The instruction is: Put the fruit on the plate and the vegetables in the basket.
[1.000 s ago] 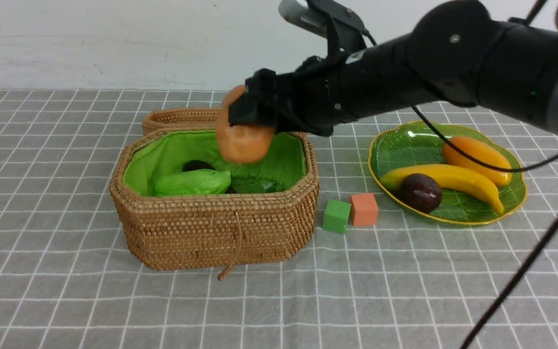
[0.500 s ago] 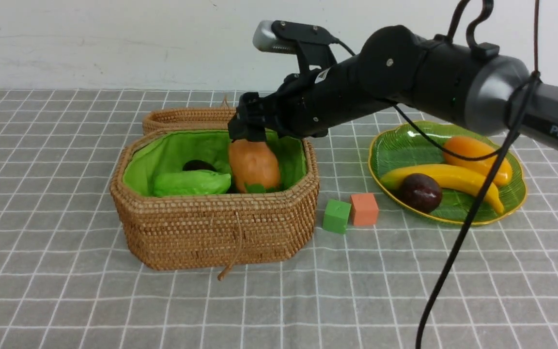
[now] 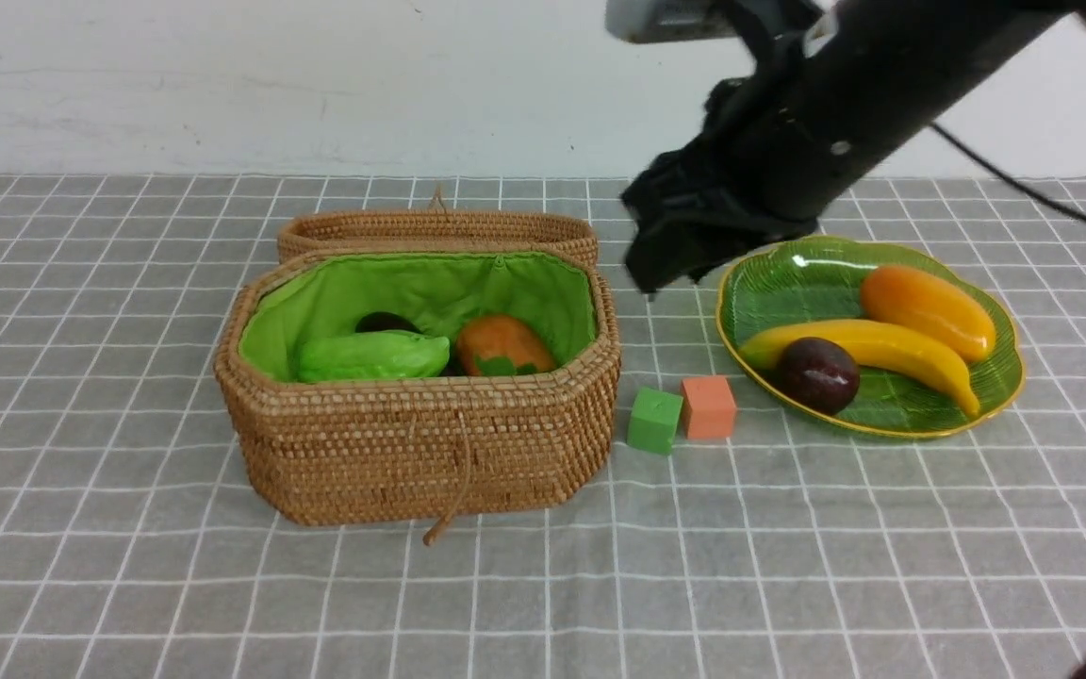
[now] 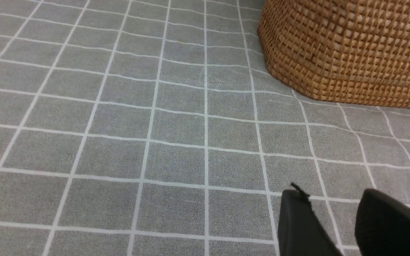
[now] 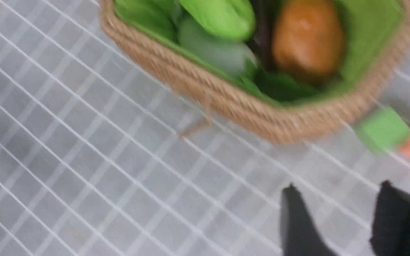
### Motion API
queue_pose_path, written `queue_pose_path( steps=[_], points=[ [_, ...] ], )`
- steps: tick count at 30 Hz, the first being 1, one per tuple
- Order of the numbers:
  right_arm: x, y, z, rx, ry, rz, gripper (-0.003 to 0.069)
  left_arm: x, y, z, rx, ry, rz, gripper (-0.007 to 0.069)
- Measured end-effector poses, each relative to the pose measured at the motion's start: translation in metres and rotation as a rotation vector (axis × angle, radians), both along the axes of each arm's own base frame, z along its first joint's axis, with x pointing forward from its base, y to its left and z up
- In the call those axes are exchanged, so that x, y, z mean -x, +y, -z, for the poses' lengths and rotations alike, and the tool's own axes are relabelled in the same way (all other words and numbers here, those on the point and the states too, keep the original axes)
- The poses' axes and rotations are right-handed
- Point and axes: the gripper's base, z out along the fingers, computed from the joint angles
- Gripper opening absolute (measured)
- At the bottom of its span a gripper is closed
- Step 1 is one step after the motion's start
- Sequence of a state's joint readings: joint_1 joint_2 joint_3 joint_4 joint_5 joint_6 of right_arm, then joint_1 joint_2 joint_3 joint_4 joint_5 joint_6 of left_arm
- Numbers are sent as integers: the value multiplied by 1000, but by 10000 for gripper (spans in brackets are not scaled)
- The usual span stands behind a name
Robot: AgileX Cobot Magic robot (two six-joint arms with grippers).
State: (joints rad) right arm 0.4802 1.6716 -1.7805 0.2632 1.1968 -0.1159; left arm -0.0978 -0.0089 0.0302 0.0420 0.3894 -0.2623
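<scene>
Now right gripper [image 5: 333,220] hanging empty, jaws parted, above cloth between brown woven basket [image 3: 416,443] and green leaf plate [image 3: 1005,387]. Left gripper [image 4: 333,220] parted, empty. Orange-brown potato lump [image 3: 502,344] lying in basket; fruit on plate. Risk: dangling cable sweeping plate's near edge.

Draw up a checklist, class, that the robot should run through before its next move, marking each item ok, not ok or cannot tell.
1. Fruit on the plate: mango, banana and mangosteen all lie on it. Ok.
2. Potato-like lump inside the basket: ok.
3. Green gourd in the basket: ok.
4. Eggplant and radish in the basket: only a dark shape and a pale shape show. Cannot tell.
5. Right gripper free of load: nothing between its fingers. Ok.
6. Left gripper free of load: jaws apart over bare cloth. Ok.
</scene>
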Motion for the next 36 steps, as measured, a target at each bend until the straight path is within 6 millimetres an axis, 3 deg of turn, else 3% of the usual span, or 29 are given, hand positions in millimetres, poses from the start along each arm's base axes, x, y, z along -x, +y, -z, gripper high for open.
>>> queue_pose_path(
  steps=[3,4,5,6,10,22,27,29,31,33,36],
  points=[
    [19,-21,-24,54,-49,83,85,0,0,0,0,0,0,239],
    [19,-21,-24,57,-50,87,85,0,0,0,0,0,0,239],
    [27,-29,-35,66,-85,113,16,0,0,0,0,0,0,239],
    [32,-33,-40,69,-106,123,-8,0,0,0,0,0,0,239],
    [40,-39,-50,64,-133,136,-18,0,0,0,0,0,0,239],
    [42,-44,-51,71,-139,140,-15,0,0,0,0,0,0,239],
    [52,-70,-73,142,-351,195,-10,0,0,0,0,0,0,239],
    [68,-88,-83,131,-441,234,-8,0,0,0,0,0,0,239],
    [93,-121,-92,84,-580,354,-7,0,0,0,0,0,0,239],
    [105,-140,-84,55,-650,439,-7,0,0,0,0,0,0,239],
    [141,-171,-42,35,-789,567,-3,0,0,0,0,0,0,239]
  ],
)
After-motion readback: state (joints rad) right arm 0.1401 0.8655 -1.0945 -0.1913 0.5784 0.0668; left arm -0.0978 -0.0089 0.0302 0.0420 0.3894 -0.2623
